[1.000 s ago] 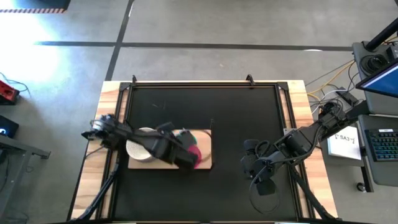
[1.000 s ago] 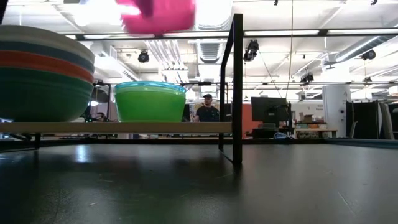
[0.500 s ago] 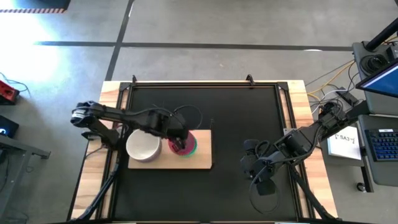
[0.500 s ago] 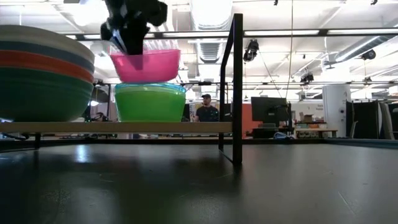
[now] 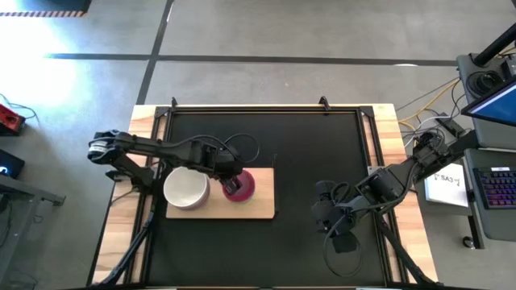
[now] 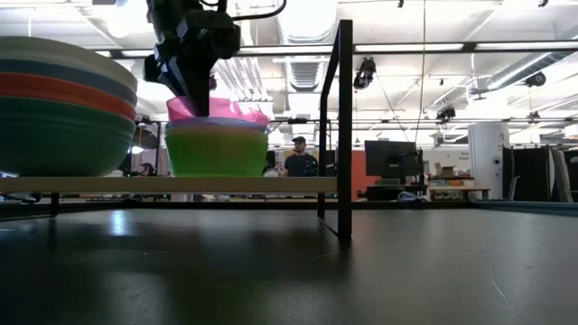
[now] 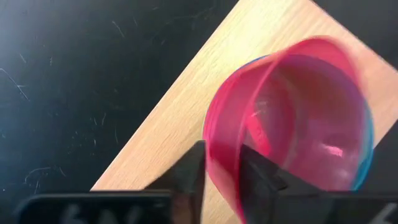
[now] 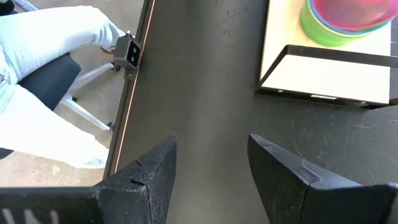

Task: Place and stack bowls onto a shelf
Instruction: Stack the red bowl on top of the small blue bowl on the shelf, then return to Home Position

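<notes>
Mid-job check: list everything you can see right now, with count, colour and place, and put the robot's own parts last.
Magenta bowl: one, nested atop the right-hand stack on the shelf, rim pinched by the left pincer.
Cyan bowl: one, only its rim showing under the magenta one.
Yellow-green bowl: one, bottom of that stack.
Left-hand stack: white bowl on top; blue, red and dark green bands below.
Shelf: one, pale wood, left of the table's centre.
Table: one, black.
Person: one, in the room behind.
Left pincer: shut on the magenta bowl's rim.
Right pincer: open, empty, above the table's right side.
</notes>
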Tool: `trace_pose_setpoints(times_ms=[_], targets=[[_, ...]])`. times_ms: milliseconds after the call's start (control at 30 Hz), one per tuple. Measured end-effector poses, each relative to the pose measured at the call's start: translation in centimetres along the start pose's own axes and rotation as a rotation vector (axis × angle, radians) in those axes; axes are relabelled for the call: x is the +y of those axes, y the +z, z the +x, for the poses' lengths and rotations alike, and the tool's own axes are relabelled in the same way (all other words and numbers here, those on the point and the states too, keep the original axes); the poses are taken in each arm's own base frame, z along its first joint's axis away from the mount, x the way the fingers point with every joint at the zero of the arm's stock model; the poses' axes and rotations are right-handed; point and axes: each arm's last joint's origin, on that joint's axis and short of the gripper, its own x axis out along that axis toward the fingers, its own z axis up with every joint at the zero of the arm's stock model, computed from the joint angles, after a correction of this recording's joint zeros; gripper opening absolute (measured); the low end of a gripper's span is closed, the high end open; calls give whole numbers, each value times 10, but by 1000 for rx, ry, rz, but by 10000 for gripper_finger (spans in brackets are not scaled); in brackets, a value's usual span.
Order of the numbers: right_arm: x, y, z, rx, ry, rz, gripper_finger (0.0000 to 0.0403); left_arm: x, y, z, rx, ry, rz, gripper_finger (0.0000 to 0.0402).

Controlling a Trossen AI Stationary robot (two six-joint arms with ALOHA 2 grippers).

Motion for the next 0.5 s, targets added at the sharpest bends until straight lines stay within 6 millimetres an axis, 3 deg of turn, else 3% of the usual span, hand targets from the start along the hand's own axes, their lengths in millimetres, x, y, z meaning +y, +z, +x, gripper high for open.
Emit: trace_pose_setpoints(times_ms=[233, 500], targets=[[0, 0, 0, 0, 0, 0, 185, -2, 1, -8, -19, -17, 41, 152], [0, 0, 0, 0, 0, 0, 185, -7, 8, -51, -161, -60, 85, 164]])
